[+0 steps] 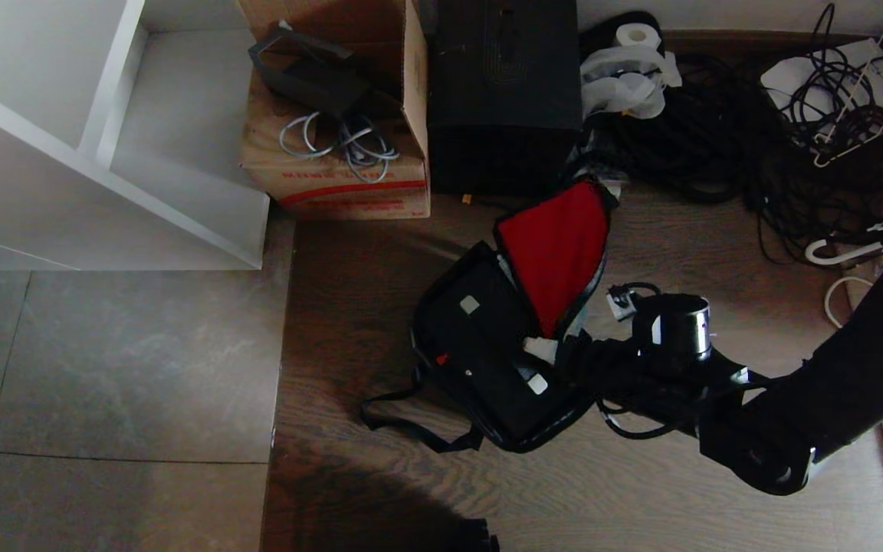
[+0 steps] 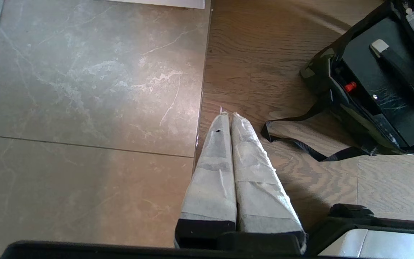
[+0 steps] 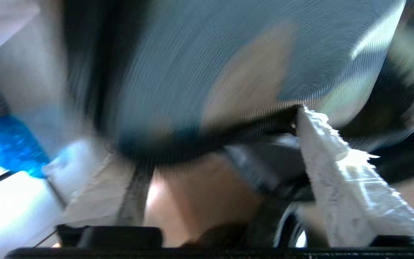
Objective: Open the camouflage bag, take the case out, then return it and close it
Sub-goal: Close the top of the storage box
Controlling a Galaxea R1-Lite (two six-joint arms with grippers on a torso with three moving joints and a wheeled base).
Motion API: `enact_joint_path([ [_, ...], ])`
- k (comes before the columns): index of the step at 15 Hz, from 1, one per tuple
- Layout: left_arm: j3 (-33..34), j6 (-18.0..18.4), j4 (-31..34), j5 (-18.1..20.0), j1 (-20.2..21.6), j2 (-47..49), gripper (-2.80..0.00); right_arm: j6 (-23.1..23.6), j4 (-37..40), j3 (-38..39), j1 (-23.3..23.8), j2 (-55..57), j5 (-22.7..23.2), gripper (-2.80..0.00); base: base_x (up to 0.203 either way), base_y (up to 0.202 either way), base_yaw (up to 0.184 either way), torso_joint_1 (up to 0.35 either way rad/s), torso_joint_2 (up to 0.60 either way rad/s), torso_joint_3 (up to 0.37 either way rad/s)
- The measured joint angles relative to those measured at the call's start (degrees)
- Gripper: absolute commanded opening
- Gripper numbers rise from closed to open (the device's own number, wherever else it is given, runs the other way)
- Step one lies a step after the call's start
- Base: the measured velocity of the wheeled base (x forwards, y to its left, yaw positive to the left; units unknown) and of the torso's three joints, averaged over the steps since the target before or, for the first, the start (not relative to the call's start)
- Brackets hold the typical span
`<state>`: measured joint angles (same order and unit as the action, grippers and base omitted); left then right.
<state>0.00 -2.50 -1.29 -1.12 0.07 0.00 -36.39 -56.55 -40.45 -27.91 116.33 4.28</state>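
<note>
The camouflage bag (image 1: 541,438) lies open on the wooden floor, its red-lined lid (image 1: 556,245) standing up. Inside lies the black case (image 1: 480,345), with silver handle fittings and a small red latch (image 1: 441,358). My right gripper (image 1: 553,354) reaches in from the right, at the bag's right rim beside the handle's end. In the blurred right wrist view its taped fingers (image 3: 340,172) stand wide apart, a black band crossing between them. My left gripper (image 2: 228,117) hangs shut and empty over the floor, left of the bag (image 2: 318,72), the case (image 2: 383,79) and the strap (image 2: 300,144).
Behind the bag stand a tall black box (image 1: 503,92) and an open cardboard box (image 1: 334,176) holding cables. Tangled cables (image 1: 717,138) and hangers cover the floor at the back right. A white shelf unit (image 1: 104,138) and grey tiles (image 1: 104,383) are on the left.
</note>
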Motion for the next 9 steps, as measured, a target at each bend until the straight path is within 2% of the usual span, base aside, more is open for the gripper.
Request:
enact_joint_path([
  [3,0.0,-0.1,0.0,0.0,0.0,0.0,-2.80,-3.7,-0.7,4.8,-3.6,-1.2,-0.4,0.00,0.000,0.000,0.000,0.000,0.00,0.000],
  [6,0.0,-0.1,0.0,0.0,0.0,0.0,-2.80,-10.2,0.2,7.1,-7.4,-3.5,-0.4,0.00,0.000,0.000,0.000,0.000,0.00,0.000],
  [9,0.0,0.0,0.0,0.0,0.0,0.0,-2.80,-12.8,2.8,9.5,-10.9,-6.4,-0.4,0.00,0.000,0.000,0.000,0.000,0.00,0.000],
])
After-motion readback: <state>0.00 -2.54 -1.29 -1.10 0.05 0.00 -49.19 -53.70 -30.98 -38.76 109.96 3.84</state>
